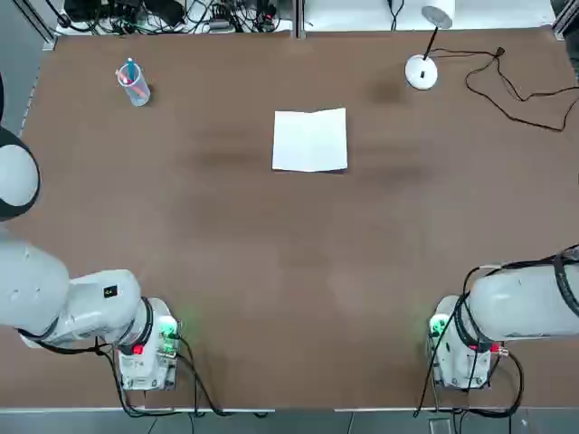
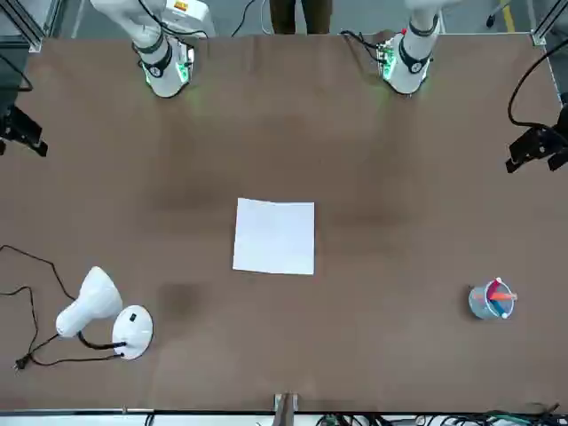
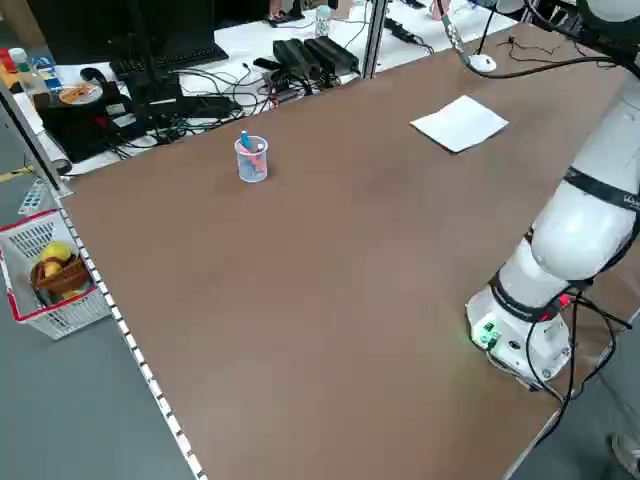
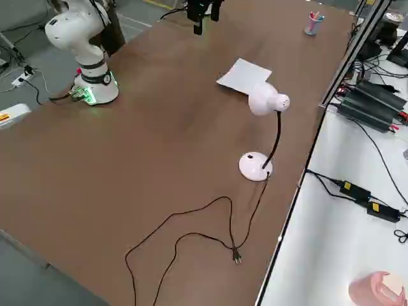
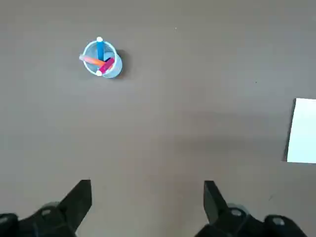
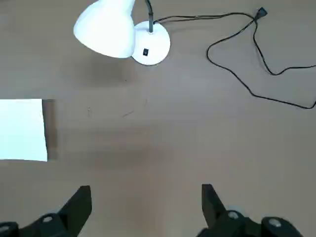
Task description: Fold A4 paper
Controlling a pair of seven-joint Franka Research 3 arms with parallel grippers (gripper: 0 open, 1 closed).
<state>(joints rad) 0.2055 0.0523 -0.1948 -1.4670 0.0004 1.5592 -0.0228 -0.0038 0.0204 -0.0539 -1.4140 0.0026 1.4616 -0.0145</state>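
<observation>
White paper (image 1: 309, 141) lies between and well beyond the left pincer (image 5: 148, 210) and right pincer (image 6: 147, 212), each with fingers apart.

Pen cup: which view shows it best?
The left wrist view: it looks into the cup, showing the blue, orange and magenta pens inside. The top, front and both side views show it smaller, with pens poking out. The right wrist view misses it.

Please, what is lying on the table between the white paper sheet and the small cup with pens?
Nothing: in the top view, only bare brown tabletop separates the white rectangular paper sheet from the pale blue round cup.
</observation>
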